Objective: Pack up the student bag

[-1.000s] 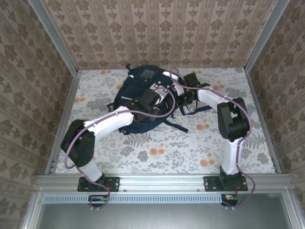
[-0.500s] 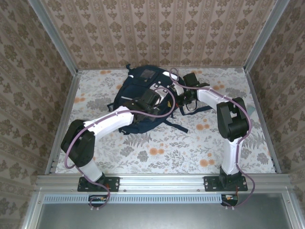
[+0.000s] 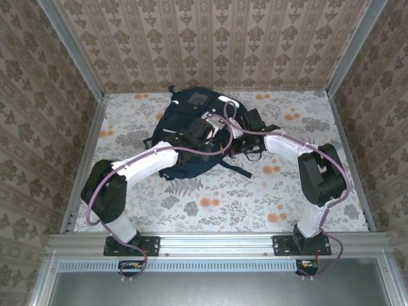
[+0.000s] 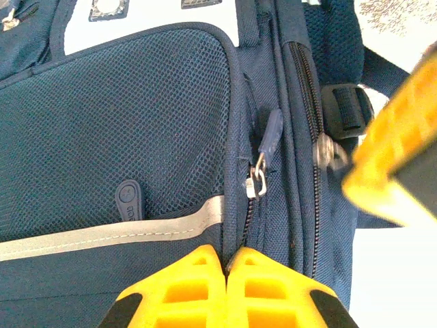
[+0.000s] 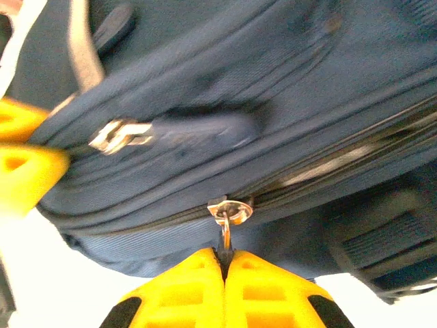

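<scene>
The right gripper (image 5: 222, 260) is pressed together on a metal zipper pull (image 5: 229, 212), which is pinched at the long zip of the bag (image 5: 273, 82); the left gripper (image 4: 227, 261) is pressed together at the seam of a second zip, below its blue tab (image 4: 270, 133); whether fabric is caught there cannot be told; the two grippers are held near each other; the bag is laid flat at the far middle of the surface (image 3: 255, 191).

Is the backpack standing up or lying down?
Lying down. The student bag rests flat on the table, its front side facing up toward the overhead camera.
</scene>
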{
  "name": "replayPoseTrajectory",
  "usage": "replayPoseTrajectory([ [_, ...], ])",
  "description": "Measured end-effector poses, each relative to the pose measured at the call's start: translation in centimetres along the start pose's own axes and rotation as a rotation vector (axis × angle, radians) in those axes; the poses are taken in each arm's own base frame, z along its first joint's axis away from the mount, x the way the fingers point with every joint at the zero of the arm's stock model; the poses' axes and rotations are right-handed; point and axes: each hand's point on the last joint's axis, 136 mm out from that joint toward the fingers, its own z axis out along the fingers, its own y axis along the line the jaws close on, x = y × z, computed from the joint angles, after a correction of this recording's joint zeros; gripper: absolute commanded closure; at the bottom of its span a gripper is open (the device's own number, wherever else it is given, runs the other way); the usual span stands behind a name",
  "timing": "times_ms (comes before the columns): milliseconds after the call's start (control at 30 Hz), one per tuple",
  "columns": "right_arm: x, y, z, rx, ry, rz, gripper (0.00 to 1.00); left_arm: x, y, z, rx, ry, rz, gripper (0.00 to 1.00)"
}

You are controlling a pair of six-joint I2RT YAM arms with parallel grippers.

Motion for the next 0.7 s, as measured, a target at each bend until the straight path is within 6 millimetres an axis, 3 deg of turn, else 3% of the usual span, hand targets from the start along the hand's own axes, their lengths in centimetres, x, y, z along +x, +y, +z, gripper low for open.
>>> replayPoseTrajectory([
  [67, 0.8, 0.7, -0.2, -0.015, -0.025, 0.019, 1.00, 0.0, -0.1, 0.0, 0.036, 0.004, -0.049, 0.87],
  [133, 0.8, 0.9, -0.9, -0.020, -0.067, 0.043, 1.00, -0.1, 0.0, 0.1, 0.089, 0.009, -0.112, 0.65],
  [333, -1.3, -0.9, -4.3, 0.023, -0.186, 0.146, 1.00, -0.2, 2.2, -1.2, 0.221, -0.030, -0.281, 0.36],
  [500, -2.6, -5.8, -7.3, 0.163, -0.269, 0.285, 1.00, -1.2, 4.1, -3.9, 0.255, -0.104, -0.281, 0.27],
  [600, -3.7, -8.3, -9.2, 0.229, -0.316, 0.348, 1.00, -1.7, 2.8, -4.7, 0.302, -0.128, -0.193, 0.26],
  [700, -4.8, -9.0, -10.3, 0.248, -0.346, 0.359, 1.00, -1.4, 1.1, -4.6, 0.331, -0.127, -0.075, 0.25],
])
